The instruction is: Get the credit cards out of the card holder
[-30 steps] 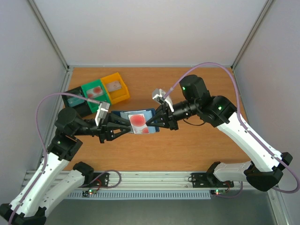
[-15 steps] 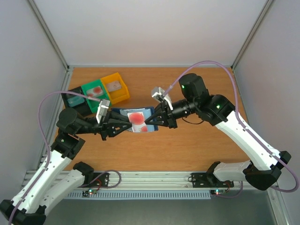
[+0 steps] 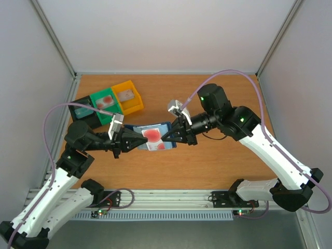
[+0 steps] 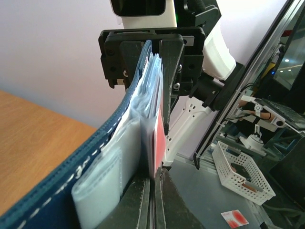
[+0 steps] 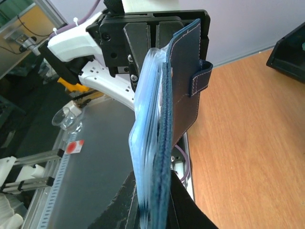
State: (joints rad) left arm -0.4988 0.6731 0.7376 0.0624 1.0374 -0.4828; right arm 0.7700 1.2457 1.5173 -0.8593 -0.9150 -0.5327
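Navy card holder [image 3: 158,125] hangs between the two arms over the middle of the wooden table [image 3: 218,166], and looks lifted off the surface. It is opened out, with the blue-grey pockets facing up toward the top camera.

Right end effector [image 5: 155,185] is closed on the holder's right end, clamping the navy cover and the pocket layers together.

Left end effector [image 4: 152,180] is closed from the opposite side. Its fingers [image 4: 138,202] pinch the thin edge of a pale credit card [image 3: 152,135] with a red mark. That card sits among the pockets, and from above it lies mostly inside the holder's outline. Left wrist view shows it edge-on beside the pocket layers, running toward the right end effector at the far end.

Three bins stand in a touching row at the far left of the table:
- black bin [image 3: 78,117], with a teal card
- green bin [image 3: 115,108], with a red-marked card
- yellow bin [image 3: 136,105], with a pale card
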